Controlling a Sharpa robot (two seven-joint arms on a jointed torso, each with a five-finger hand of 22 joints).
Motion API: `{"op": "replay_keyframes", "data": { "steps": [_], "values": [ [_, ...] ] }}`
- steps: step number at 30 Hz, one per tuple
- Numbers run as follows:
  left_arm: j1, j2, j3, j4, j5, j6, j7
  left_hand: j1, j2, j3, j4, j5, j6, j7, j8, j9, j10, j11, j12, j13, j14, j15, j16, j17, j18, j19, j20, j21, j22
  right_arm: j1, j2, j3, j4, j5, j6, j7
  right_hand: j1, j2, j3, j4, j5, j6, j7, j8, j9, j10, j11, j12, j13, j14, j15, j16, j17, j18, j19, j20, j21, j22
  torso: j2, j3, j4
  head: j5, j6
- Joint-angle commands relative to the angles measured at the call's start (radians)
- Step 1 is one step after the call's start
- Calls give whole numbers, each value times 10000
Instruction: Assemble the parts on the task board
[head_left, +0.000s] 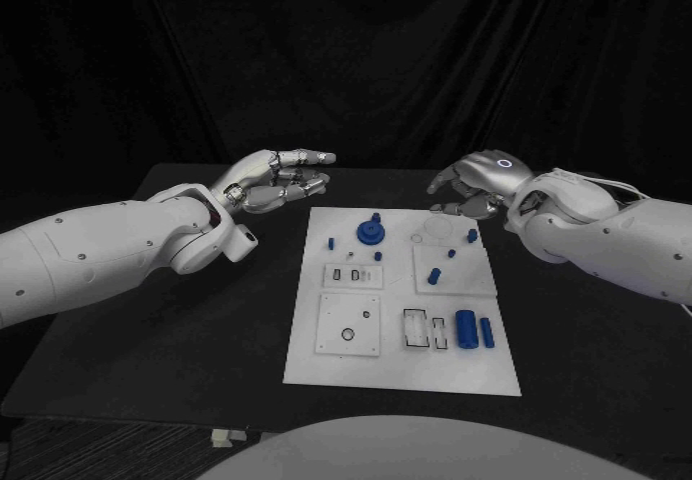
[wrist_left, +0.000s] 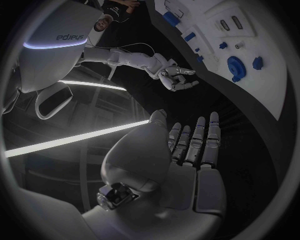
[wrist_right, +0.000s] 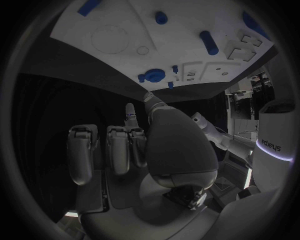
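White task board (head_left: 346, 372) bears blue parts (head_left: 467, 328); both hands empty.

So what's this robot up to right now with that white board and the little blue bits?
Nothing is being handled at this moment. Both hands hover over the far end of the table, the left hand off the board's far left corner and the right hand at its far right corner, each with nothing in it. The white board lies flat in the middle of the black table, with small blue pieces scattered on it, including a round blue disc and a blue cylinder.
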Motion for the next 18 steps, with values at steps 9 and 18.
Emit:
{"op": "replay_keyframes", "data": {
  "steps": [9, 18],
  "values": [
    [-118, 67, 11, -32, 41, 108, 310, 120, 10, 83, 16, 67, -23, -47, -8, -5, 28, 45, -70, 13, 92, -15, 31, 18, -42, 70, -10, 63, -14, -182, -1068, 0, 138, 1580, -1085, 48, 156, -197, -17, 254, 9, -35, 50, 72, 93, 1036, 102, 35, 2629, 1057, 90, 30, 2633, -159, 1040, 81, 32, 2632, -52, 4, -30, -201, -2],
    [-164, 131, 11, -59, 41, 145, 334, 125, 12, 88, 16, 68, -20, -47, -8, -5, 26, 50, -78, 12, 103, -12, 31, 20, -43, 72, -11, 63, -16, -596, -1309, -2, -74, 1823, -991, 158, 209, -256, -51, 313, -16, -196, 72, 22, 102, 1036, 121, 35, 2629, 1057, 105, 30, 2633, -159, 1040, 94, 32, 2632, -43, 1, -16, -177, -2]
  ]
}}
